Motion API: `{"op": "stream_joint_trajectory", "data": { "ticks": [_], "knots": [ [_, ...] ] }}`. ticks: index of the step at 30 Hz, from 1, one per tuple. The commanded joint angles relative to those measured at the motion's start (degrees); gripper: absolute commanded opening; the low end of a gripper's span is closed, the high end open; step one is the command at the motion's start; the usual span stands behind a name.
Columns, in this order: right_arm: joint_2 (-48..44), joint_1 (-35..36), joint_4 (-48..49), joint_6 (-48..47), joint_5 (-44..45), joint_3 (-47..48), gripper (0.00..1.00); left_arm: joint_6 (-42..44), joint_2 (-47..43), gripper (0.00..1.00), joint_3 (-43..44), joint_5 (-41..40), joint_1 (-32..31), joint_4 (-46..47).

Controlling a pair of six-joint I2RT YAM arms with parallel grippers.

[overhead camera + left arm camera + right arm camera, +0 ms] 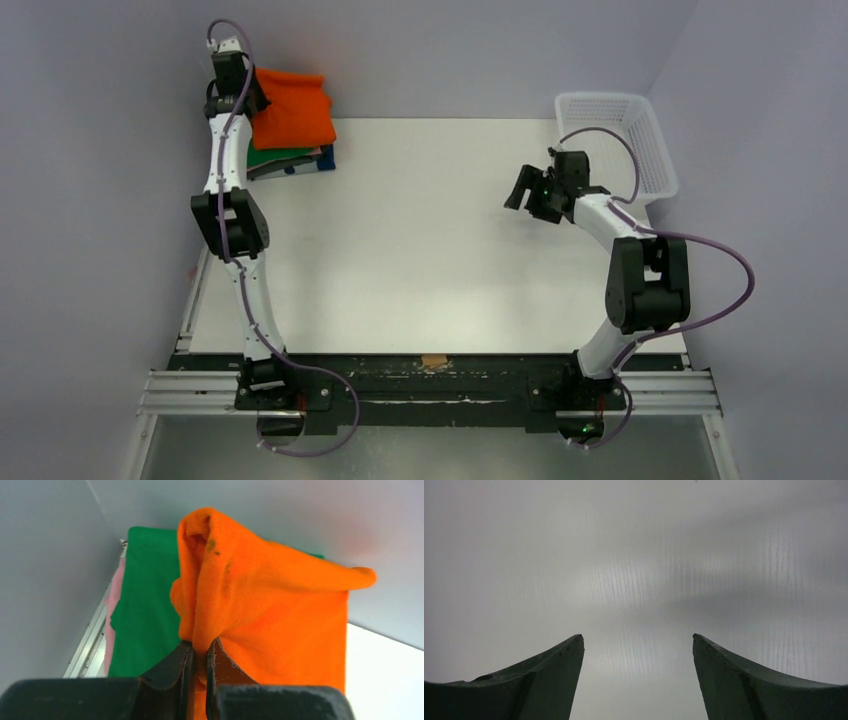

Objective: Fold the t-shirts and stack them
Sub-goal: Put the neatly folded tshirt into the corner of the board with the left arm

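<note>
My left pincer (199, 655) is clamped shut on a bunched fold of the orange shirt (270, 595), holding it up above the pile (300, 158) in the far left corner of the table (430, 260); the cloth hangs from my fingers in a loose hump, part of it draped toward the wall behind the pile and not yet lying flat; beneath it the green shirt (147, 605) is the pile's top layer, with a strip of the pink shirt (114, 600) showing at the pile's left edge; I cannot make out a blue one for certain, only a dark edge at the pile's right corner; my right pincer (638, 637) stands wide apart with nothing between its fingers, hovering over bare tabletop well away from the pile, close to the white basket (655, 150) on the opposite side; I judge the step in hand to be setting the orange shirt on top as the last layer; the next move calls for lowering it squarely over the green one, edges in line, and letting go only once the cloth rests there; dropped from this height, the fold may slump or slide off toward the wall.
</note>
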Motion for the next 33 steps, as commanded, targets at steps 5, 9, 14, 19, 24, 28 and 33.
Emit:
{"op": "stream_joint_trajectory", "data": {
  "ticks": [5, 9, 14, 19, 24, 28, 33],
  "knots": [
    [-0.2, -0.2, -1.2, -1.4, 2.8, 2.5, 0.78, 1.6, 0.8, 0.0, 2.9, -0.8, 4.6, 5.2],
    [0.2, -0.2, -1.3, -1.5, 3.1, 2.5, 0.78, 3.5, 1.9, 0.0, 4.1, -1.9, 5.5, 5.8],
    [1.0, -0.2, -1.5, -1.3, 3.0, 2.9, 0.78, 2.5, 3.5, 0.0, 4.5, -1.2, 6.8, 8.5],
    [1.4, -0.2, -2.1, -1.3, 3.3, 3.3, 0.78, 0.4, 6.3, 0.0, 5.1, -1.6, 7.2, 12.1],
    [0.4, -0.2, -2.6, -1.1, 5.2, 3.2, 0.79, -2.8, 4.9, 0.74, 3.7, -5.8, 7.3, 13.8],
    [-1.5, -0.2, -2.5, -0.9, 5.9, 3.0, 0.79, -7.0, 0.7, 1.0, 0.5, -3.3, 7.2, 14.1],
    [-3.6, -0.2, -2.2, -1.0, 6.3, 2.3, 0.79, -12.9, -2.7, 1.0, -0.5, 1.5, 7.1, 11.8]
  ]
}}
